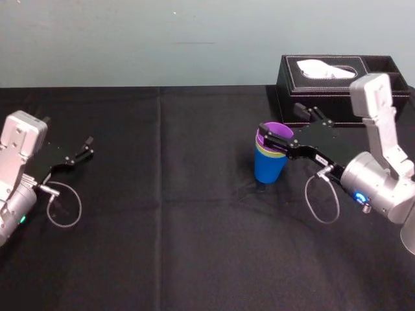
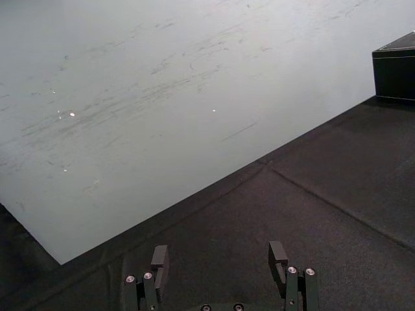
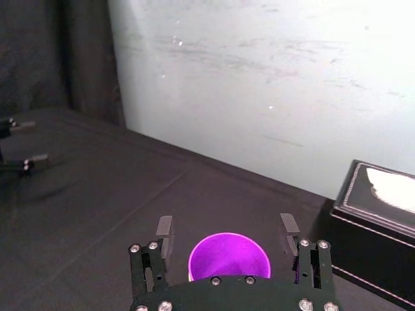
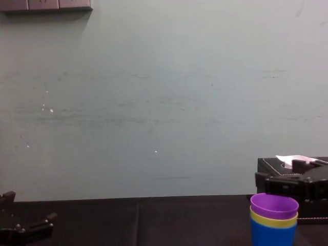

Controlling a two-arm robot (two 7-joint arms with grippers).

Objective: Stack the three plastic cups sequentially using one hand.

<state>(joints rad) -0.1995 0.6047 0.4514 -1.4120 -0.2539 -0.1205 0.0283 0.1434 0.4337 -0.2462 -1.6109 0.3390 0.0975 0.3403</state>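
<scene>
While the right claw (image 3: 226, 228) stands spread, its two flat black fingers (image 3: 165, 231) are above the rim of the purple cup (image 3: 229, 258); the right wrist view shows a narrow gap between each finger and the plastic, so the claw is above the cup without pressing it; the purple cup sits below the open claw, upright and mouth up; just below the claw the yellow-green cup (image 4: 273, 221) shows as a thin band under the purple rim, nested in the blue cup (image 1: 268, 170), which stands upright at the bottom on the black cloth of the table (image 1: 194, 233); the three are seated one inside another, and the claw is just above the topmost rim; in the head view the claw reaches the cups from the robot's right side, its silver wrist (image 1: 379, 188) lying back toward the body; beyond the claw and a little to its right stands the black tissue box (image 1: 337, 78), near the cups but apart from them; well away to the claw's left, across a wide stretch of cloth, the left claw (image 2: 219, 260) is parked low over the table, likewise spread.
</scene>
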